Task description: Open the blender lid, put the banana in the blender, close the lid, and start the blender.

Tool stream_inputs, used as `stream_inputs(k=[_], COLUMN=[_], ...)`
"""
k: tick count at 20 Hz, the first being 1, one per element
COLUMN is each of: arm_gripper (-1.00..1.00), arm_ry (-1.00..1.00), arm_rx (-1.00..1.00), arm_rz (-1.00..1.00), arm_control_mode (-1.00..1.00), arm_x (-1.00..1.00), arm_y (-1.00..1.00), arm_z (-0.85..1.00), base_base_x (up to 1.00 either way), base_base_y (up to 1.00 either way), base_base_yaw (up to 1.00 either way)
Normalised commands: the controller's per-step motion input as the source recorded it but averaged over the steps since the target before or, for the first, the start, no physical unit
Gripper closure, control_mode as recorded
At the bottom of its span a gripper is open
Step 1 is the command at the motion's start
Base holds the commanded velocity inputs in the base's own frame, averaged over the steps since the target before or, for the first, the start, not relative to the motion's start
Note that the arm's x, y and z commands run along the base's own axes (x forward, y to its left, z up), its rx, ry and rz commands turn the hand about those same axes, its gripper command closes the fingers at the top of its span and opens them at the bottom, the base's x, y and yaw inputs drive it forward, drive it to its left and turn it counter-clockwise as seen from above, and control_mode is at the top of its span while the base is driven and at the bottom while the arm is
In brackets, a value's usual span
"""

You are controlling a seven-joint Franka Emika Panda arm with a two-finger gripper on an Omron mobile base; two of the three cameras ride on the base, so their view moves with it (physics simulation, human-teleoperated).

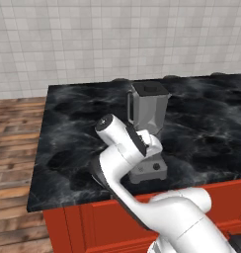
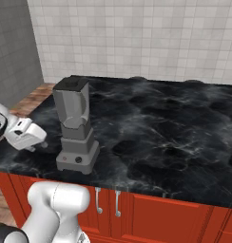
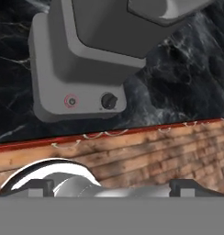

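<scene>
Blender (image 2: 76, 126) upright near front edge of dark marble counter (image 2: 175, 128), lid (image 2: 70, 84) seated on jar rim. Pincer (image 3: 111, 186) low before base, fingertips spread, empty. Red button (image 3: 71, 101), knob (image 3: 109, 100) ahead. Judgement: press button squarely, slowly.

A kitchen: black marble counter (image 2: 184, 142) (red cabinets (image 2: 151, 213) below), white tiled wall (image 2: 137, 38).

- You have the blender (image 2: 76, 128) standing upright on the black marble counter (image 2: 175, 133), close to its front edge; grey, its base carrying a red button (image 3: 71, 101) and a black knob (image 3: 109, 100).
- You can see the blender lid (image 1: 150, 89), black and squarish, seated flat on the jar's rim.
</scene>
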Motion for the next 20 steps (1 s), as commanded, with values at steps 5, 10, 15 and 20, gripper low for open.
stream_inputs(k=[5, 10, 15, 20], arm_gripper=[-1.0, -1.0, -1.0, -1.0], arm_ry=[-0.07, -0.02, -0.03, -0.06], arm_rx=[-0.01, 0.0, -0.01, -0.01], arm_rz=[0.0, 0.0, 0.0, 0.0], arm_control_mode=[-1.0, -1.0, -1.0, -1.0], arm_x=[0.16, 0.0, 0.04, 0.03], arm_y=[-0.25, -0.27, -0.29, -0.19], arm_z=[-0.51, -0.35, 0.0, -0.02], base_base_x=[0.0, 0.0, 0.0, 0.0], base_base_y=[0.0, 0.0, 0.0, 0.0], base_base_yaw=[0.0, 0.0, 0.0, 0.0])
